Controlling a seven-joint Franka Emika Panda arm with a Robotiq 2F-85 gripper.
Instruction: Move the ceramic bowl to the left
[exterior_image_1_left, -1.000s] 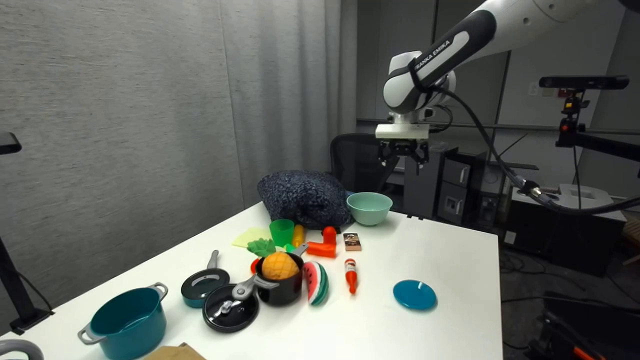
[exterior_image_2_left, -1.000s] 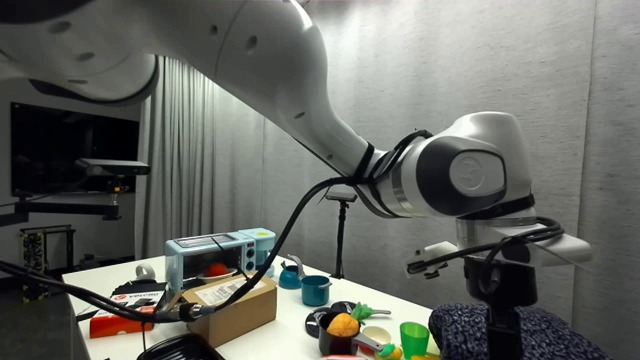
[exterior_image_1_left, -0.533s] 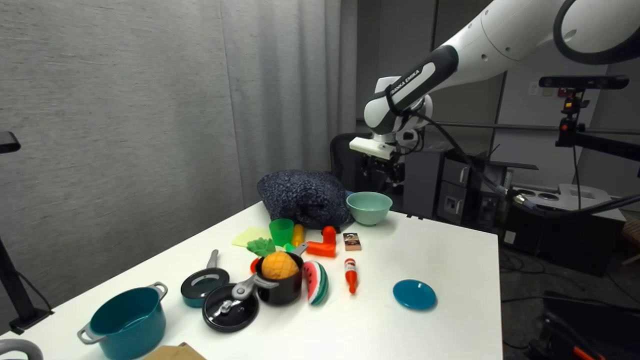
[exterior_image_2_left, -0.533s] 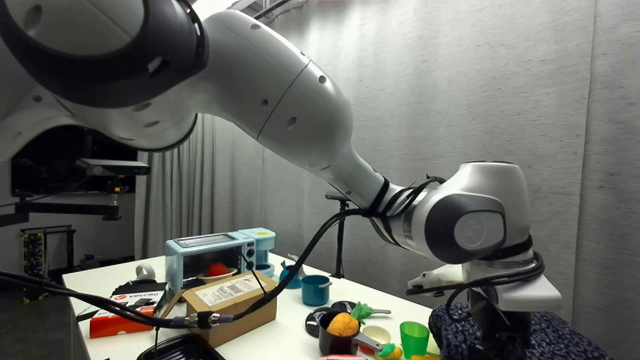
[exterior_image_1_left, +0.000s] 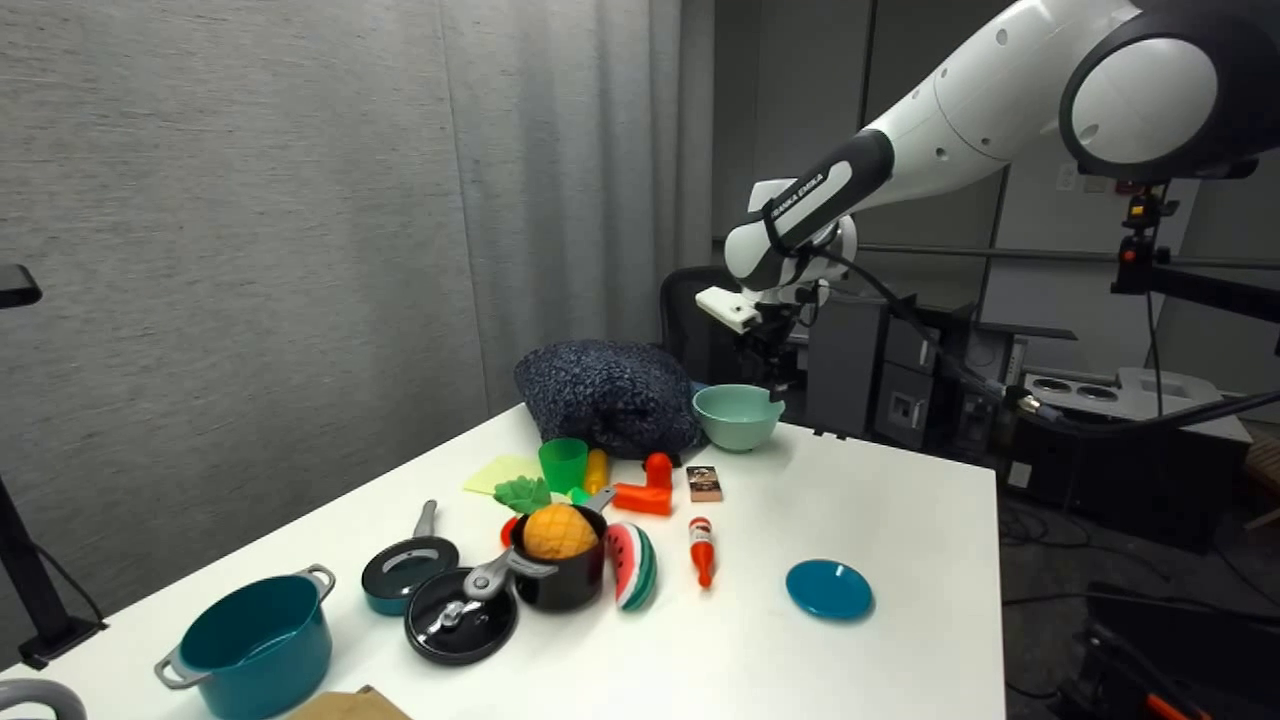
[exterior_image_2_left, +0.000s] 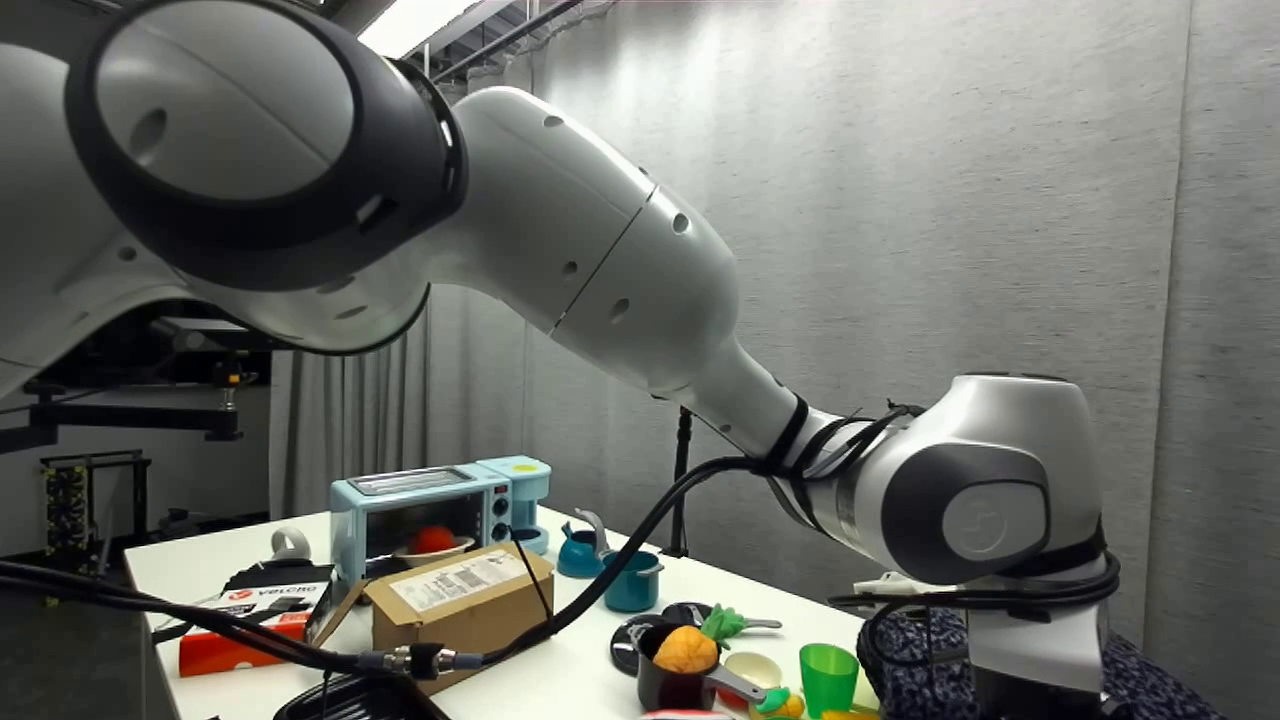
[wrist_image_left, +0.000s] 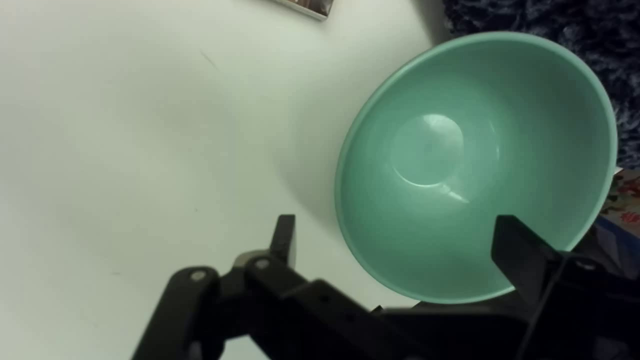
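The ceramic bowl, pale mint green and glossy, stands upright near the table's far edge in an exterior view. It also fills the right half of the wrist view and looks empty. My gripper is open and empty. In the wrist view one finger shows outside the bowl's rim, over white table, and the other shows over the bowl's inside. In an exterior view the gripper is at the bowl's right rim, and its dark fingers are hard to make out. In an exterior view the gripper is mostly cut off and the bowl does not show.
A dark fuzzy cushion lies right beside the bowl. A small box, a red bottle and a blue disc lie nearer. A black pot, a watermelon slice and a teal pot stand farther left.
The arm has come down and the gripper has moved down and a little left in an exterior view, to the bowl's rim. The wrist has turned. The bowl has not moved.
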